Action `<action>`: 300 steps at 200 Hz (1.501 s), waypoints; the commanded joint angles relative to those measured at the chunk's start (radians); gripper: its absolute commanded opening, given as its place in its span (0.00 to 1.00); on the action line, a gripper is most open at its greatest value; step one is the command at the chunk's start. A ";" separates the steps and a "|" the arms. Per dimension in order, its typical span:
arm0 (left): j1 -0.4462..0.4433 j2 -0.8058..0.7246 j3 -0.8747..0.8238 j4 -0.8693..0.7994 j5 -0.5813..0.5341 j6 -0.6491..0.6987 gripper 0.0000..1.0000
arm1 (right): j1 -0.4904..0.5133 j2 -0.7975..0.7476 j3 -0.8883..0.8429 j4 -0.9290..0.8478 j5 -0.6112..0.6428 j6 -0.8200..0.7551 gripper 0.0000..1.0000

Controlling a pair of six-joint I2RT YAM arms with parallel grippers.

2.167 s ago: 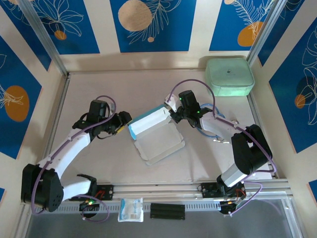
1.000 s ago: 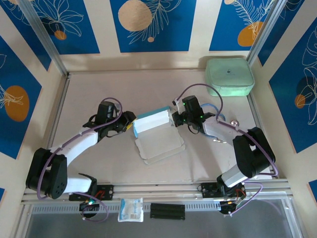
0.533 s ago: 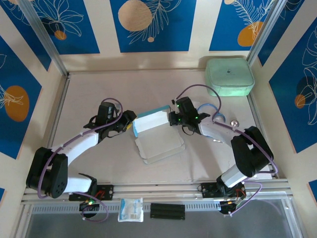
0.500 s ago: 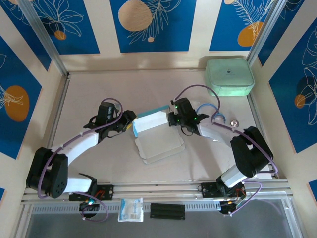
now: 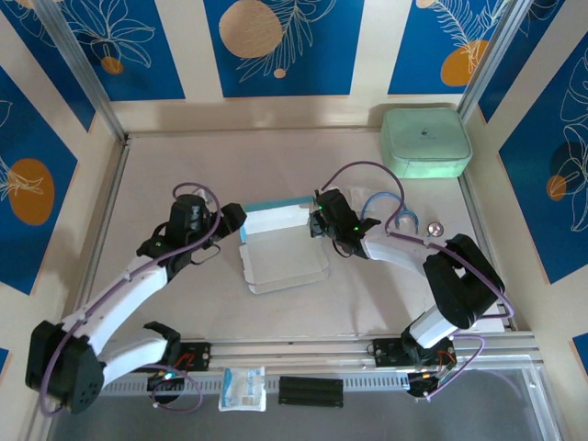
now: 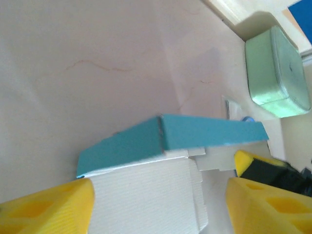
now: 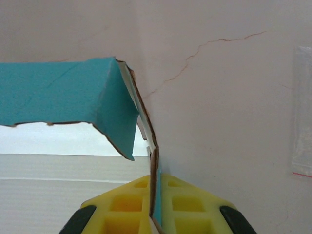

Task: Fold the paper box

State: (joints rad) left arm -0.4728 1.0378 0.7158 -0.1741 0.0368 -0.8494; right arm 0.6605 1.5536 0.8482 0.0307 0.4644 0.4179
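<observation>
Left fingers (image 5: 230,220) spread wider than a second ago beside the light blue card paper box (image 5: 285,257).
Top view: box on the beige counter (image 5: 184,165) between both, right fingers (image 5: 315,223) at its right wall. Left wrist: fingers (image 6: 48,209) gape, holding nothing, box (image 6: 195,134) ahead. Right wrist: fingers (image 7: 124,207) clamp the box's (image 7: 58,92) card edge.

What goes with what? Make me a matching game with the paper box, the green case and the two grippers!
Things:
1 paper box
2 mint-green case
3 left gripper
4 right gripper

Descriptions:
A shut on the box's wall
B blue outside, whitish inside
C jaws apart
D far right corner

Pairs: 1-B, 2-D, 3-C, 4-A
</observation>
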 commanded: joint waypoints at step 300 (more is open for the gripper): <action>-0.363 0.663 -0.062 0.486 -0.161 -0.084 0.03 | 0.017 0.014 -0.004 -0.121 -0.078 0.006 0.36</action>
State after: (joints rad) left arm -0.8299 1.7092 0.6518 0.3927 -0.1043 -0.9615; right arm 0.6968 1.6249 0.8490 -0.1143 0.4473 0.5282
